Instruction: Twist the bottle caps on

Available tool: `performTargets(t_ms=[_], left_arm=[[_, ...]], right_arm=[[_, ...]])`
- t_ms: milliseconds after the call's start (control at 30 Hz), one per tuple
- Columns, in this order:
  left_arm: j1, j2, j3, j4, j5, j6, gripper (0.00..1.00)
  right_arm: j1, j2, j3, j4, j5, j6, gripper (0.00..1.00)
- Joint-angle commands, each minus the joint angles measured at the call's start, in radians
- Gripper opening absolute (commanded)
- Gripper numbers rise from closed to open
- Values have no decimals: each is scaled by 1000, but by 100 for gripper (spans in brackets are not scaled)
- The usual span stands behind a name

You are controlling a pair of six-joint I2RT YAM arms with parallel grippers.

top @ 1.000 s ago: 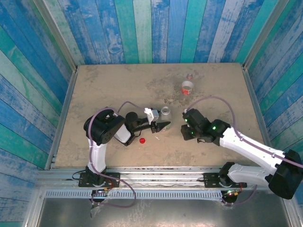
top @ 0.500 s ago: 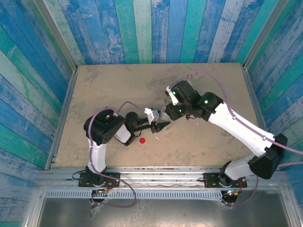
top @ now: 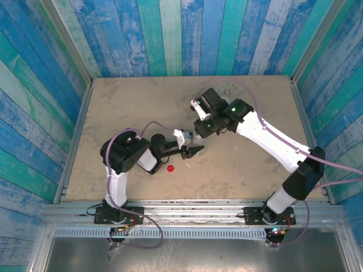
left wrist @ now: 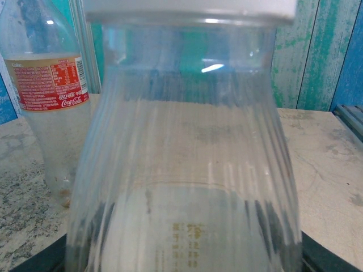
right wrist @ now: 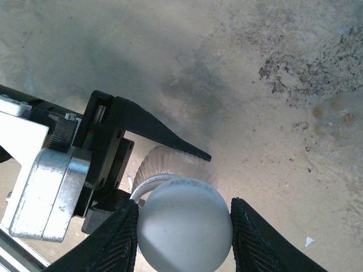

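**White cap on the held bottle's neck**

Your left gripper [top: 193,145] is closed on the body of the clear bottle [left wrist: 181,170], holding it upright near the middle of the table [top: 125,102]. Your right gripper [right wrist: 183,215] reaches in from above, jaws narrow, pinching the white cap [right wrist: 184,229] atop that bottle's neck. The red-labelled bottle [left wrist: 52,96] stands upright beyond it. The red cap [top: 171,168] lies on the table beside your left arm.

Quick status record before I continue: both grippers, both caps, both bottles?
left gripper: shut on clear bottle, held upright
right gripper: above it, shut on white cap
white cap: on clear bottle's neck; how far threaded is unclear
red cap: loose on table, beside left gripper
red-label bottle: standing apart, ungripped
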Motion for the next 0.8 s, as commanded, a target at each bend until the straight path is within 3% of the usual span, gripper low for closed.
performTargets(t_ms=[0,500,767], left_arm=[[-8,34,0,-108,9,17,61],[-8,43,4,-92,8,-11,61],[-7,43,6,-92,11,-21,61]], right_arm=[[-3,20,36,-45,-22,-25,45],[0,39,36,-65,-94,-34,45],[11,32,25,-68,-69,-42,43]])
